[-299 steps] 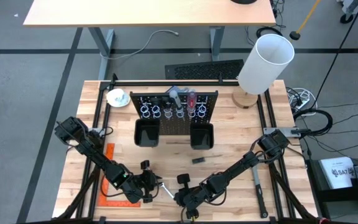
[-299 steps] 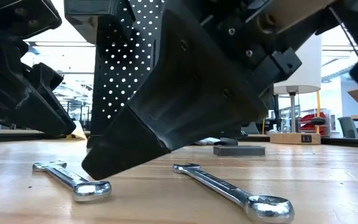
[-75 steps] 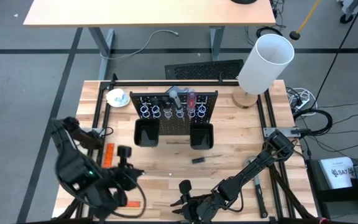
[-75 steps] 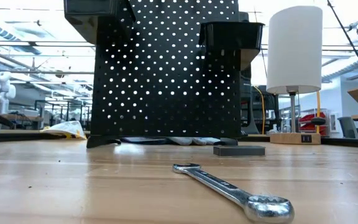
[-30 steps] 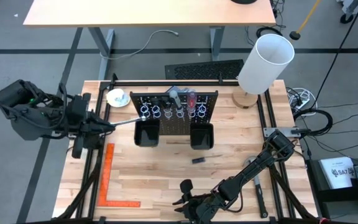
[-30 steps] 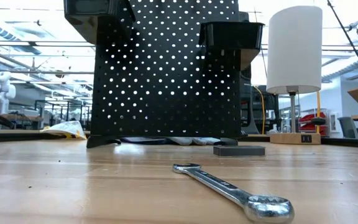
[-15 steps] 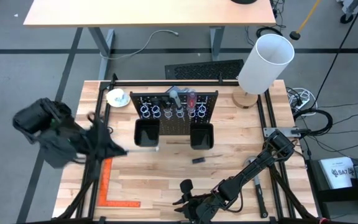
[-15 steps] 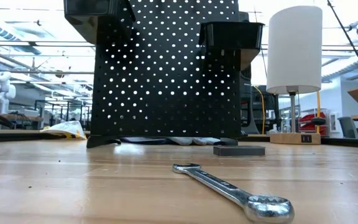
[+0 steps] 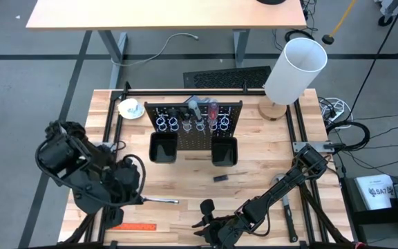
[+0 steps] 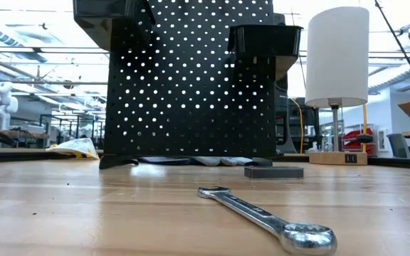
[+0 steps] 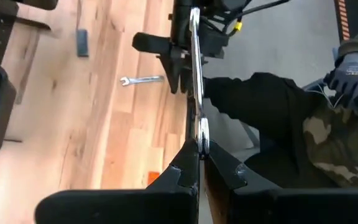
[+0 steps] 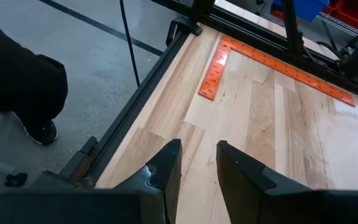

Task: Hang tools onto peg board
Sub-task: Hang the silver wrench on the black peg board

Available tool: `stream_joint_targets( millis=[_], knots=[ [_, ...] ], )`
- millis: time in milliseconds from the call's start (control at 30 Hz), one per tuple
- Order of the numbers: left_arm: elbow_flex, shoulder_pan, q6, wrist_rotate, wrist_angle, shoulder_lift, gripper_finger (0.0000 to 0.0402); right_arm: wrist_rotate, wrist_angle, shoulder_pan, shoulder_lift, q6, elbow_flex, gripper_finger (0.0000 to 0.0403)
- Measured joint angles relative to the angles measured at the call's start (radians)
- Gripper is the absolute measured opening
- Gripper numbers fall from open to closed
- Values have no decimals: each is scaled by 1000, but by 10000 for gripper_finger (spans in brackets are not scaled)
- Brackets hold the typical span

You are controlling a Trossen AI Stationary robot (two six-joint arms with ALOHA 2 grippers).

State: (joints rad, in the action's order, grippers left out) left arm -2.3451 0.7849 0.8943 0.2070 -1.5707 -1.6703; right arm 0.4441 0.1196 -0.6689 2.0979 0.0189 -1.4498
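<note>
My left gripper (image 9: pixel 138 198) hangs above the table's near left part, shut on a silver wrench (image 9: pixel 162 200) that sticks out toward the table's right. A second silver wrench (image 10: pixel 262 212) lies flat on the wood near the front edge, beside my right gripper (image 9: pixel 204 207). That gripper stands open with nothing between its fingers (image 12: pixel 197 152). The black peg board (image 9: pixel 195 131) stands upright at the table's far middle, with several tools in its wire rings (image 9: pixel 199 114) and two black bins (image 9: pixel 163 147) below. My left gripper pinches the wrench by one end (image 11: pixel 201 138) between its two fingers. The shaft (image 11: pixel 195 68) runs straight out ahead, in line with the fingers. The fingers slant down toward the table's right. The wrench is lifted clear of the table.
An orange square ruler (image 12: pixel 272 62) lies at the near left, partly under my left arm. A small black block (image 9: pixel 220 178) lies in front of the peg board. A white lamp (image 9: pixel 292 69) stands at the far right. A person in dark and camouflage clothing (image 11: pixel 303 124) is beside the table's near edge.
My left gripper has swung from the table's far left toward the near edge and come down somewhat, tipping more downward. It has stayed shut on the wrench, which has travelled with it, away from the peg board and still pointing right.
</note>
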Motion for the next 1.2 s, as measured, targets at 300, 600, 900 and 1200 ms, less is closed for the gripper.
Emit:
stream_joint_targets(
  millis=[300, 600, 900, 1200],
  knots=[
    [0, -40, -145, 146, 0, 66, 11, 1, 0, 1, 0, -3, 0, 93],
    [0, -74, -346, 357, 0, 179, 11, 1, -7, 1, 0, -4, 0, 93],
    [-1, -115, -404, 469, -1, 263, 11, 0, -22, 1, 0, -8, 0, 93],
    [-1, -124, -405, 464, -1, 257, 11, 1, -16, 1, -1, 17, 0, 93]
  ],
)
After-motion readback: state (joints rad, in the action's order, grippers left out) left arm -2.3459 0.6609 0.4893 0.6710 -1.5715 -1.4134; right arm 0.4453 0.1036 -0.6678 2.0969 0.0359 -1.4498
